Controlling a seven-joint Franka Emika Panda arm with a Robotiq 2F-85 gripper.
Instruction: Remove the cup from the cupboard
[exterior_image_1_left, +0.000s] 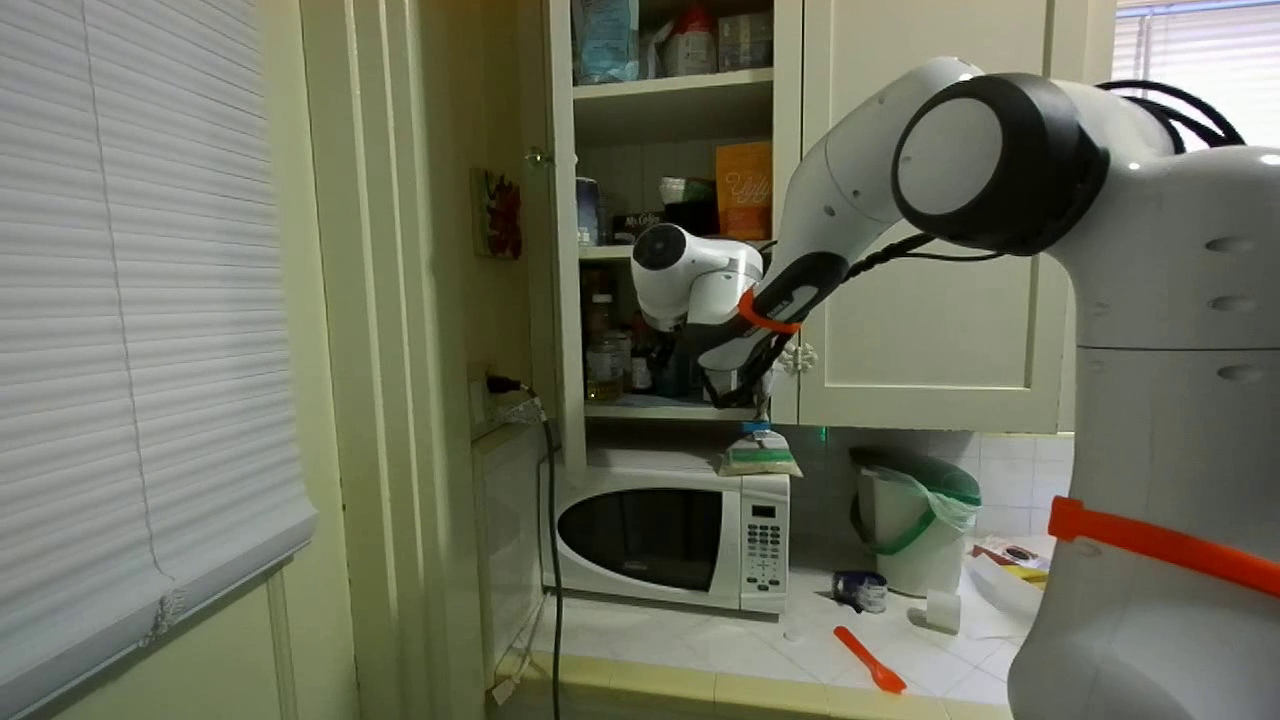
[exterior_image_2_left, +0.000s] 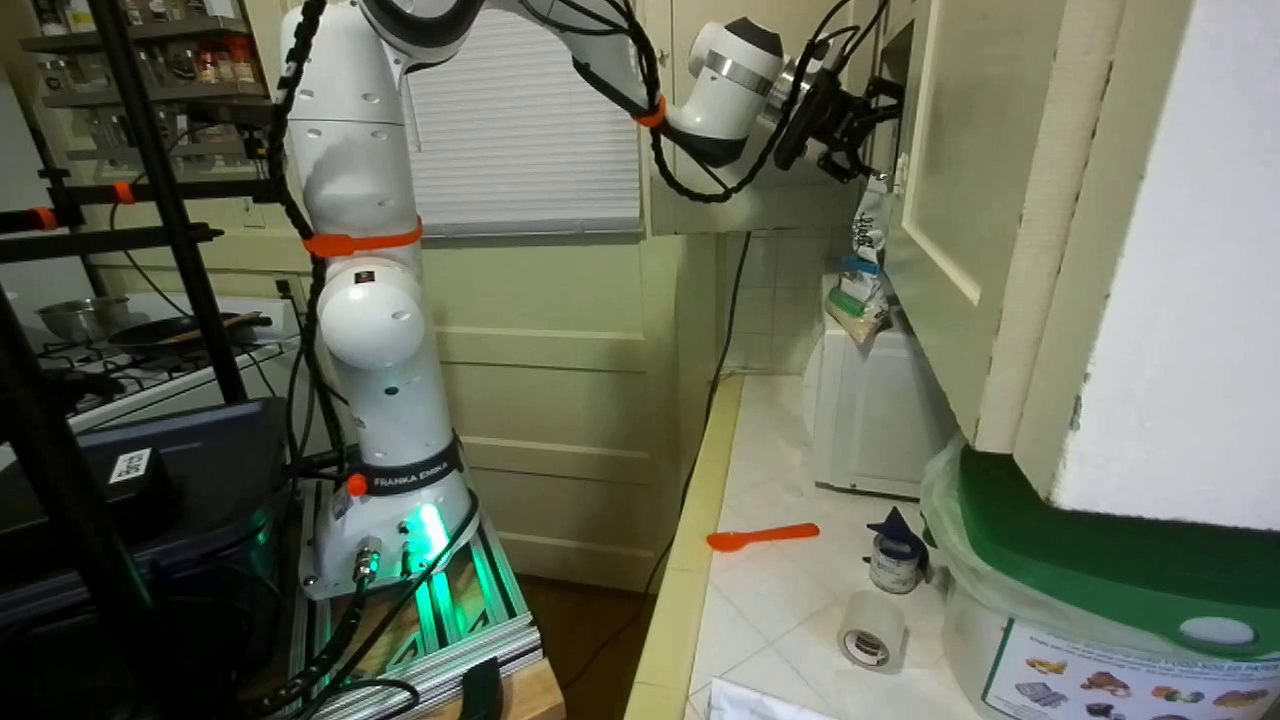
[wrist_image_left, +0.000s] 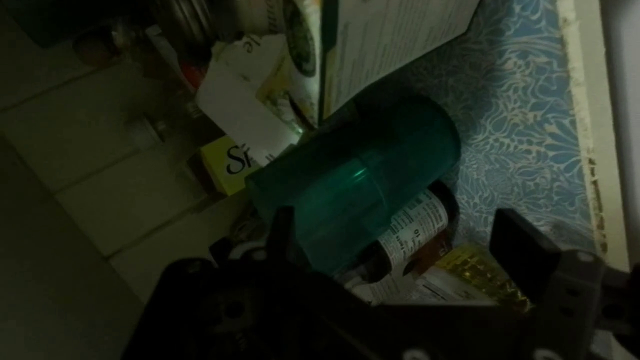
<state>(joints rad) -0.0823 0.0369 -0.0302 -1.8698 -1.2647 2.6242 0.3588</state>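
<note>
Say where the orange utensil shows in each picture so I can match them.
In an exterior view: the orange utensil lies on the counter, right of centre, near the bottom.
In an exterior view: the orange utensil lies by the counter's yellow edge, below and right of centre.
Wrist view: not there.
Shared landmark: the cupboard; door in both exterior views, shelf in the wrist view.

Wrist view shows one teal tumbler (wrist_image_left: 352, 187), two gripper fingers (wrist_image_left: 522, 246). Both exterior views show one each: robot arm (exterior_image_2_left: 388, 375), microwave (exterior_image_1_left: 640, 540), orange utensil (exterior_image_2_left: 768, 536), tape roll (exterior_image_2_left: 872, 628), green-lidded bucket (exterior_image_2_left: 1110, 570).
</note>
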